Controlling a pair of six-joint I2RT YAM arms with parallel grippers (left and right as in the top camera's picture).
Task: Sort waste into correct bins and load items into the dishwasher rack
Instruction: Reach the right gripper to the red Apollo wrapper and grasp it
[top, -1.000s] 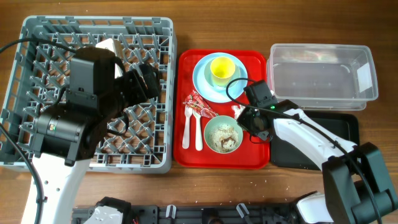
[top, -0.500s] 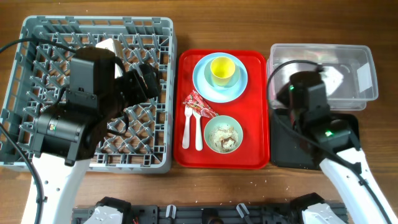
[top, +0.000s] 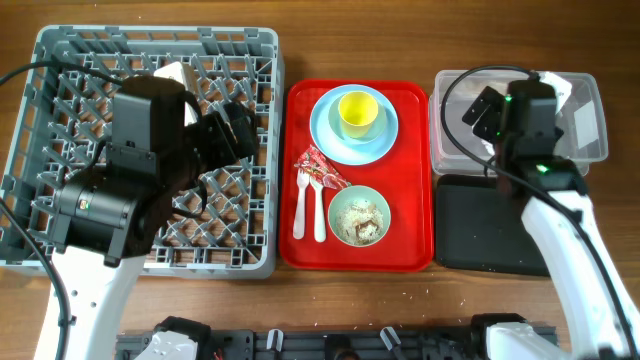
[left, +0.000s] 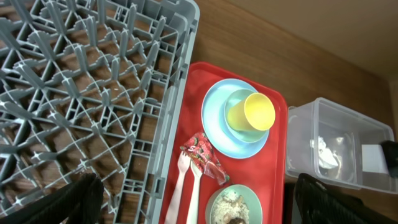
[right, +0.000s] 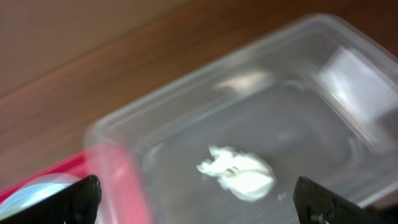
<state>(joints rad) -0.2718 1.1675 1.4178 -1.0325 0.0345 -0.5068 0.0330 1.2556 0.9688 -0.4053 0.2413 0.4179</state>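
Over the clear tub (top: 590, 150), your right hand (right: 199, 202): fingers spread wide, nothing held. On the floor of that tub: one crumpled white tissue (right: 239, 171). Just beside the tub: black tray (top: 500, 230). Over the grey rack (top: 60, 60), your left hand (left: 199, 205): fingers wide apart, nothing held. On the red tray (top: 410, 255), between rack and tub:
- blue plate (top: 322, 135) carrying a mint bowl (left: 235, 102) with the yellow cup (top: 358, 110) in it
- pale bowl (top: 340, 200) holding rice crumbs (top: 360, 222)
- red-and-white wrapper (top: 320, 167)
- white fork (top: 300, 205) and spoon (top: 320, 212), side by side

Everything listed sits on your wooden worktop (top: 400, 40).
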